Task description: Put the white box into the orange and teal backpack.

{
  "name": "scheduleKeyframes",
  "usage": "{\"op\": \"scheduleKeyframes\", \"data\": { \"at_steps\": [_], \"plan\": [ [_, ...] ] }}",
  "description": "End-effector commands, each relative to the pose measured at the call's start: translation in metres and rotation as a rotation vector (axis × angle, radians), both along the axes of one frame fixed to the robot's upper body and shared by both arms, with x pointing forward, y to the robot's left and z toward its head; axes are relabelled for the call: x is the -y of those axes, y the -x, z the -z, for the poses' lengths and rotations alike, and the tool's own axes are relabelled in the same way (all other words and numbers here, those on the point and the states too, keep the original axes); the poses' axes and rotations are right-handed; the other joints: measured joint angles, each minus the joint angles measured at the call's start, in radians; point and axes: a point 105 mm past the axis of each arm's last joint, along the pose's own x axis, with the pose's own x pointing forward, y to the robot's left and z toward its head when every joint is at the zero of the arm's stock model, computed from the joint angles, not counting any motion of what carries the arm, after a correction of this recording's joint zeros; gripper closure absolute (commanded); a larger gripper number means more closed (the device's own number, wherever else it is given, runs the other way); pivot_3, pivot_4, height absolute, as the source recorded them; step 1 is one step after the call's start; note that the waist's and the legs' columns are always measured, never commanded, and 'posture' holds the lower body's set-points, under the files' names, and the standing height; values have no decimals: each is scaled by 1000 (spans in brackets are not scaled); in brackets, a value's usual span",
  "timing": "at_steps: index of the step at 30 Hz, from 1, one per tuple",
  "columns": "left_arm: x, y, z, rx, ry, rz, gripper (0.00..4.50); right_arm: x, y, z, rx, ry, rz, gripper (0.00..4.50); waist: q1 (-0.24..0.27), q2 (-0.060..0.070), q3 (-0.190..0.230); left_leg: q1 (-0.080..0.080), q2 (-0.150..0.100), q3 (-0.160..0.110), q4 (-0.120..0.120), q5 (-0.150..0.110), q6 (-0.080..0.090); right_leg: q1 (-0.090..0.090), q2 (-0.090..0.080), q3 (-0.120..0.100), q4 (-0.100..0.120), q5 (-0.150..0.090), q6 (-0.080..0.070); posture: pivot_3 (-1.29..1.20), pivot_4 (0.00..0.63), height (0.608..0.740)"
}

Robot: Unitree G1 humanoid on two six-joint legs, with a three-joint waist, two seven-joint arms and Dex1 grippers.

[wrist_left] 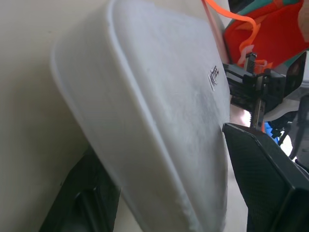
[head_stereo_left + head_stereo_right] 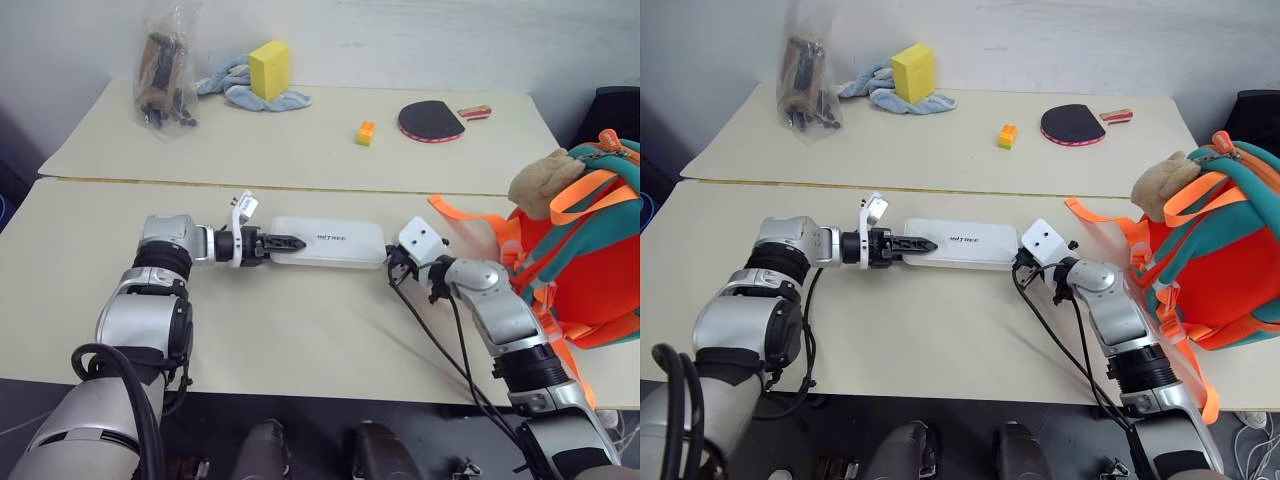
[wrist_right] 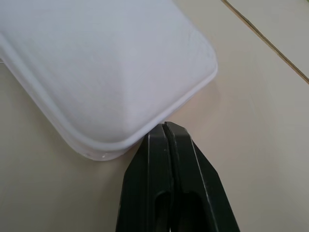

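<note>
Nothing is packed yet: the white box [image 2: 328, 243] lies flat mid-table, near the seam between the two tables. My left gripper [image 2: 285, 241] straddles its left end with fingers spread, not clamped. My right gripper [image 3: 166, 126], pinched closed and empty, presses its right rim. The orange and teal backpack [image 2: 585, 255] sits at the table's right edge; whether it is open, or what it holds, I cannot tell.

A white box [image 2: 328, 243] with small dark letters is seen on a cream table [image 2: 300, 330]. On the right, an orange and teal backpack [image 2: 590, 250] is seen. Far away, a yellow block [image 2: 269, 69] is seen.
</note>
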Motion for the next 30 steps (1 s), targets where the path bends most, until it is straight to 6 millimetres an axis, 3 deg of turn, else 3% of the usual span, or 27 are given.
{"op": "scheduleKeyframes", "data": {
  "at_steps": [1, 9, 15, 18, 21, 25, 30],
  "plan": [
    [13, 1, -1, -17, 31, 20, 1210, 4, 1, -12, 53, -3, 0, 4500, -1, 0, 0, 0, 0, 0, 0, 0, 0, 0, 0, 0, 0, 0, 0, 0, 150, 740],
    [5, -3, -28, 39, 141, 13, 3027, 11, 11, -9, 60, 2, 18, 4500, -3, 0, 0, 0, 0, 0, 0, 0, 0, 0, 0, -1, 0, 0, 0, 0, 150, 740],
    [8, 9, -54, 62, 264, 124, 3098, 21, 36, -26, 114, -43, 51, 4500, -4, -1, 1, -1, 1, 1, -2, 0, 0, -2, 1, -1, 0, 0, 0, 0, 150, 740],
    [18, 21, -76, 62, 366, 197, 3113, 33, 71, -40, 91, -109, 87, 4500, -1, -1, 1, -3, 1, 1, -2, 0, -1, -3, 0, -1, -1, 0, 0, 0, 150, 740],
    [31, 41, -97, 108, 428, 283, 3113, 47, 121, -50, 13, -216, 126, 3894, 5, -1, 1, -4, 1, -2, -3, 0, -1, -2, 1, 0, -1, 0, 0, 0, 150, 740],
    [44, 53, -109, 157, 439, 297, 3113, 68, 171, -56, -49, -239, 217, 2563, 14, -1, 1, -5, 1, -4, -3, 0, -1, 1, 1, 0, -7, 0, 0, 0, 150, 740],
    [54, 57, -116, 278, 430, 274, 3113, 121, 183, -80, 35, -286, 493, 889, -4, -1, 1, 6, -1, -4, -5, 1, -1, 10, 1, 1, -10, 0, 0, 0, 150, 740]
  ]
}}
